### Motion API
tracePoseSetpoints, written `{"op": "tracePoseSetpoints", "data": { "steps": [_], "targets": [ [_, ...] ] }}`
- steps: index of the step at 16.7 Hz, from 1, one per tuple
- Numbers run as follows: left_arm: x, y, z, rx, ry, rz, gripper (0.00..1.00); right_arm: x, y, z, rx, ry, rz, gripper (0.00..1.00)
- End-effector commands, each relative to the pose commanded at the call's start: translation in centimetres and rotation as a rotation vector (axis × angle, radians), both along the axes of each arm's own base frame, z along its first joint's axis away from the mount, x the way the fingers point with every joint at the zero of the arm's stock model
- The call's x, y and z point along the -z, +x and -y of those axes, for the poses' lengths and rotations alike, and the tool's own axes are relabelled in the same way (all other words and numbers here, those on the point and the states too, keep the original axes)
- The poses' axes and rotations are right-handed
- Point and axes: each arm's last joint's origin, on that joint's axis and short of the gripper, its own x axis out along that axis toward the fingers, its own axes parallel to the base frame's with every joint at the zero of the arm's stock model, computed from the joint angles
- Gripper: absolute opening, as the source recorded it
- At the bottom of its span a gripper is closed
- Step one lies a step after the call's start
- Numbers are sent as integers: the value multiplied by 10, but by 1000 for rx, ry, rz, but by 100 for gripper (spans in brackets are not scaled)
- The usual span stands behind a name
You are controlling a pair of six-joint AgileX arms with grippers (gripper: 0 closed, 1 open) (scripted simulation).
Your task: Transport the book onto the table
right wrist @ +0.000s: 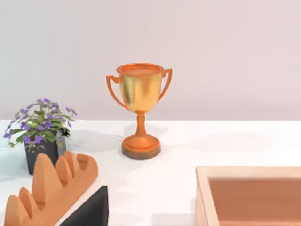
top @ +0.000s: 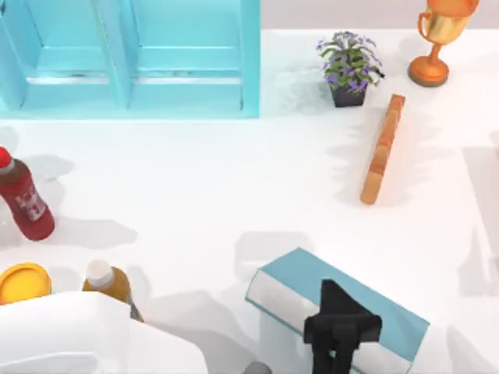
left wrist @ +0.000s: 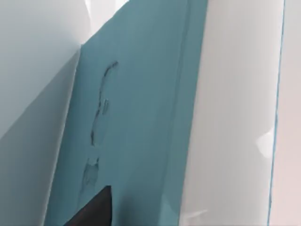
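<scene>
A white table (top: 203,187) carries a turquoise shelf (top: 132,58) at the far left, a potted plant (top: 348,68), a trophy (top: 440,35) and an orange bar (top: 383,148) to the right, and bottles (top: 23,195) at the left edge. The book (top: 312,308) sits tilted at the near edge, right of centre. The left gripper (top: 337,331) is on its teal cover, apparently clamped over the edge, though the fingers are partly hidden. The left wrist view shows the book's cover (left wrist: 136,117) close up. The right arm is parked off right; I cannot tell its claw's state.
</scene>
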Motion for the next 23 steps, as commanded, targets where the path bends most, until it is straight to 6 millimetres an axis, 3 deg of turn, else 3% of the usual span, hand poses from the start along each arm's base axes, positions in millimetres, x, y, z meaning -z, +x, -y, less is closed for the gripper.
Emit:
{"op": "tracePoseSetpoints", "data": {
  "steps": [5,8,15,23],
  "targets": [
    [0,-2,1,3,-2,-4,100,0,0,0,0,0,0,100],
    [-1,-14,5,15,-30,-26,100,0,0,0,0,0,0,100],
    [-2,-68,13,14,-81,-89,100,0,0,0,0,0,0,100],
    [-8,-133,2,-3,-29,-39,100,0,0,0,0,0,0,100]
  ]
}}
